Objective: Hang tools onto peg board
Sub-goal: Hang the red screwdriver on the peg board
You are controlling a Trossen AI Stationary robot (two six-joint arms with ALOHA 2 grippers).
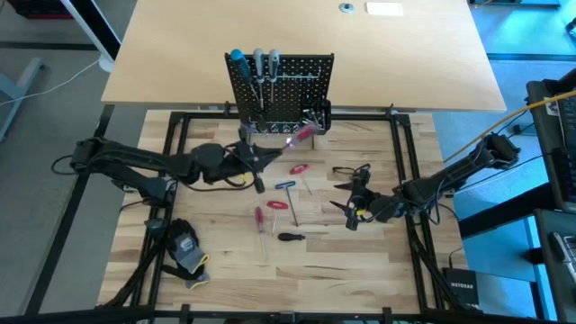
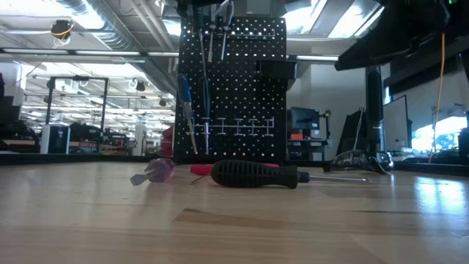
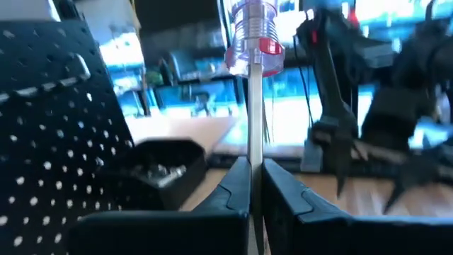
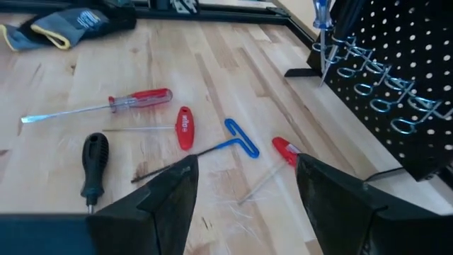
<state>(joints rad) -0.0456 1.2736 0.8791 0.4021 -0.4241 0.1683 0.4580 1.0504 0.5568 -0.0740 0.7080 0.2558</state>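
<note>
One screwdriver in your grip, several tools left on the desk (image 1: 216, 261).

Your left hand (image 1: 259, 157) is clamped on the shaft of a clear-handled screwdriver (image 1: 301, 136), just in front of the peg board (image 1: 281, 90) near its small bin (image 3: 166, 166). Keep the shaft upright, line it over a free hook, and lower slowly. Your right hand (image 4: 244, 188) waits spread wide, holding nothing, above the T-shaped key (image 4: 237, 138).
</note>
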